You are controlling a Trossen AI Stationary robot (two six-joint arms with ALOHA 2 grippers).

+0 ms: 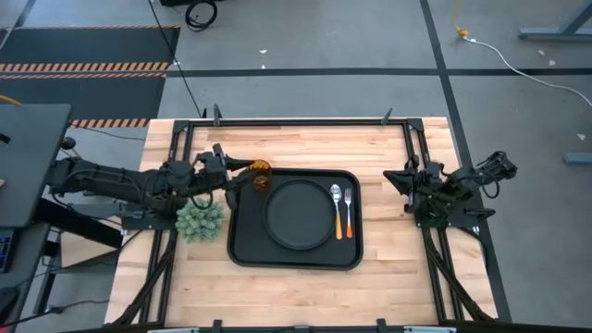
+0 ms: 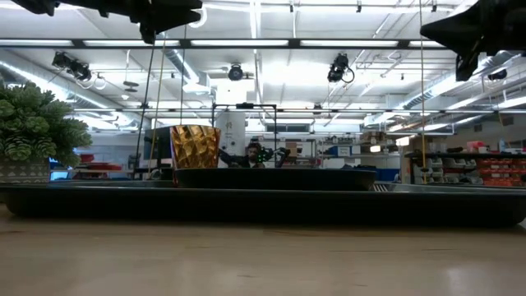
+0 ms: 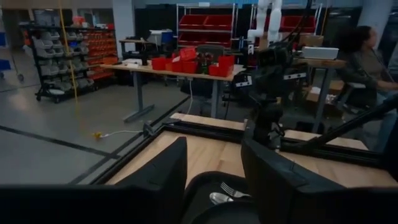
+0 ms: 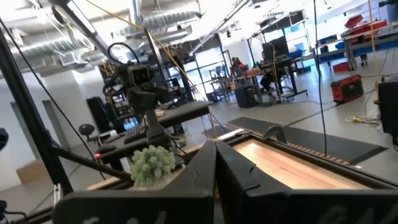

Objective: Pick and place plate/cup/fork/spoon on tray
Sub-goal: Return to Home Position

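Note:
The black rectangular tray [image 1: 246, 242] lies at the table's middle. On it lie the round black plate [image 1: 298, 215], the silver spoon [image 1: 336, 196] and the orange-handled fork [image 1: 348, 215], both right of the plate. The amber cup [image 1: 262, 177] stands upright on the tray's far left corner, as the low view [image 2: 195, 146] also shows. My left gripper [image 1: 243, 170] is open and empty, raised above the tray just left of the cup; its wrist view [image 3: 214, 171] looks over the fork and spoon [image 3: 227, 193]. My right gripper [image 1: 408, 179] is shut and empty at the table's right side.
A green leafy clump [image 1: 200, 220] sits on the table just left of the tray, under my left arm. Bare wood lies near the table's front edge [image 1: 296, 296]. A person [image 3: 360, 56] sits beyond the table's right side.

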